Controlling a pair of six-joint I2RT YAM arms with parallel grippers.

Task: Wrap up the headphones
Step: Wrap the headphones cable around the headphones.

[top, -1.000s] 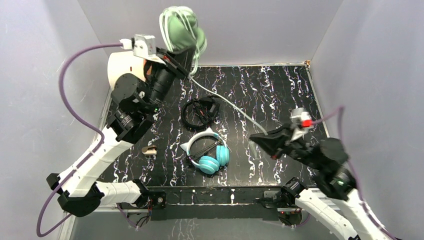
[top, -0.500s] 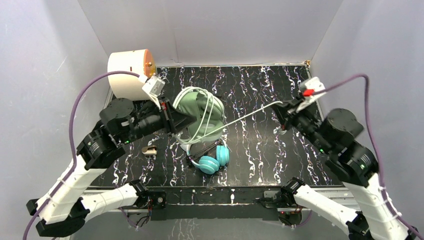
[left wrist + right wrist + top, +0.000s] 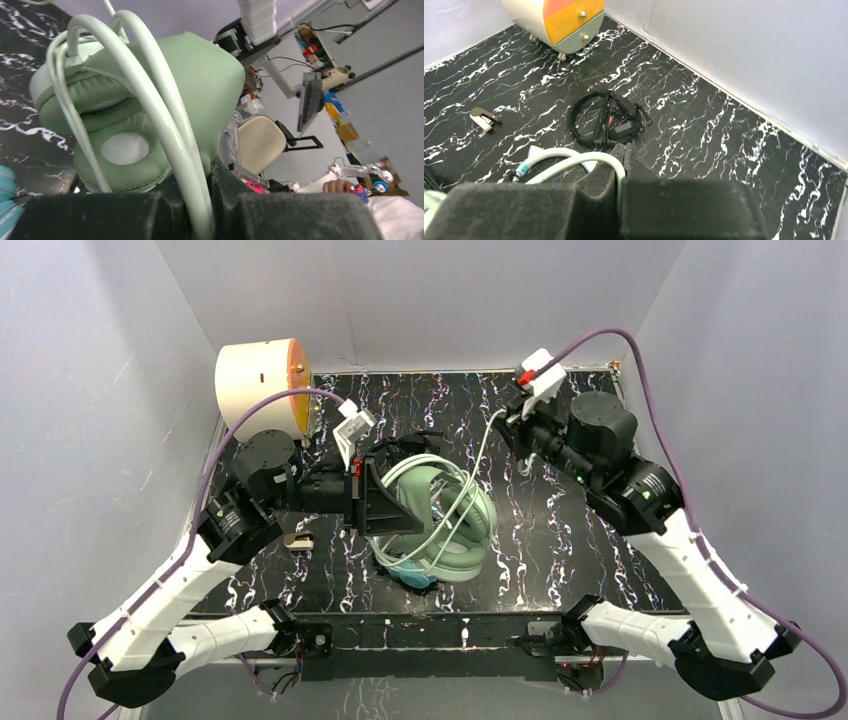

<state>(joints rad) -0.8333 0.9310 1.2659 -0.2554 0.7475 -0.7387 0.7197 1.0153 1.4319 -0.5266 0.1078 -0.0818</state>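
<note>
Now the left pincer (image 3: 385, 508) is clenched on the pale sage-green padded over-ear headset (image 3: 452, 530), pinching it together with some loops of its light cable (image 3: 478, 455). It holds the headset in the air just above the teal headset with the white cat-ear band (image 3: 415, 578). The right pincer (image 3: 512, 425) is clenched on the free part of this cable, over the far side of the black marbled tabletop (image 3: 570, 520). I judge that the step in hand is to lay one more loop around the ear cups. To do it well, the right arm should lead the cable under light tension, so that the wound loops do not slip. It should also pass clear of the all-black headset (image 3: 604, 120) lying behind.
</note>
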